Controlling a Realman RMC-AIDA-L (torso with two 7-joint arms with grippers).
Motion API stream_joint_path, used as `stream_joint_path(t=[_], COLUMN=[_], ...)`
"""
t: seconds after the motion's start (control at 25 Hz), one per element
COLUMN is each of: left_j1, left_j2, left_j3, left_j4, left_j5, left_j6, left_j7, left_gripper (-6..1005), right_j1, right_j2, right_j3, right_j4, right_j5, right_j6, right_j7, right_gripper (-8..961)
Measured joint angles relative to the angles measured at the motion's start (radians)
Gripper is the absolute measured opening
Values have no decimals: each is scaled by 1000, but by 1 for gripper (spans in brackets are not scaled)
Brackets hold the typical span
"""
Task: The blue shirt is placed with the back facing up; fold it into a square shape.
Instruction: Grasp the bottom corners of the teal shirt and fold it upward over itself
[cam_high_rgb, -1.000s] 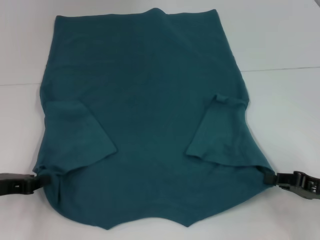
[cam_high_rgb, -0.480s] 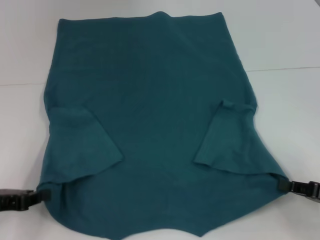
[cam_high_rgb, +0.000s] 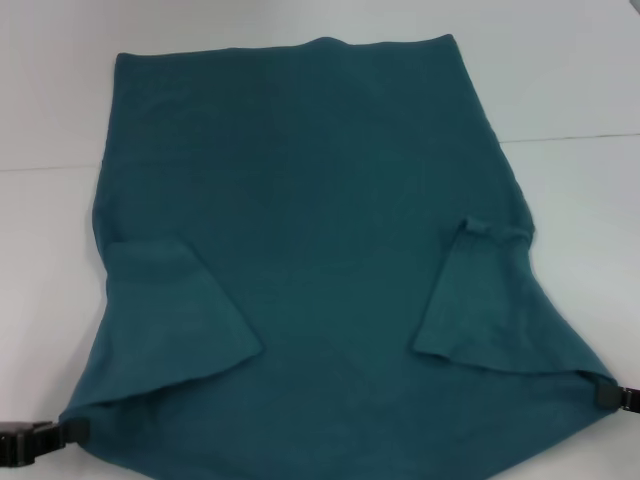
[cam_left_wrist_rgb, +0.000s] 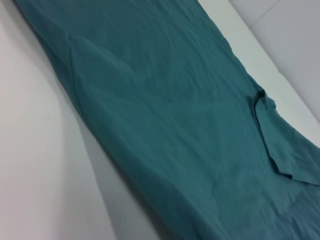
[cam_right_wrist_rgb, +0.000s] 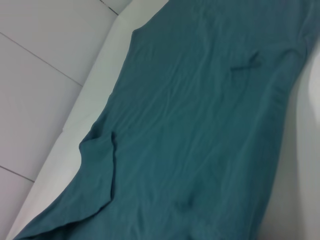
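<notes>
You're looking at the blue shirt lying spread on the white table, plain side up, with both short sleeves folded in over the body. Your left claw is pinching the shirt's near left corner at the head view's lower left edge — your right claw is pinching the near right corner at the lower right edge. The fabric between the two corners is pulling taut, and the near neckline is running out of view. Both wrist views are showing only teal cloth and table.
</notes>
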Motion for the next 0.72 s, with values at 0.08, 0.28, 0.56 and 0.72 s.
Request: stream_joint_path(t=[0.08, 0.28, 0.56, 0.72], left_j1=[10, 32, 59, 73], left_j2=[-1, -4, -3, -5], left_j3=[-1, -14, -62, -67], left_j4=[0, 0, 0, 0], left_j5=[-3, 0, 0, 0], left_j6=[14, 40, 95, 107], left_j7=[0, 1, 21, 31], left_gripper=[29, 28, 29, 28], right_j1=[-9, -27, -64, -86], right_j2=[-4, -7, -10, -12], right_j3=[-1, 1, 7, 7], right_j4=[0, 0, 0, 0], right_j5=[-2, -3, -3, -2], right_j6=[-2, -4, -29, -57], right_j7=[-2, -5, -38, -55], right_gripper=[63, 64, 64, 64])
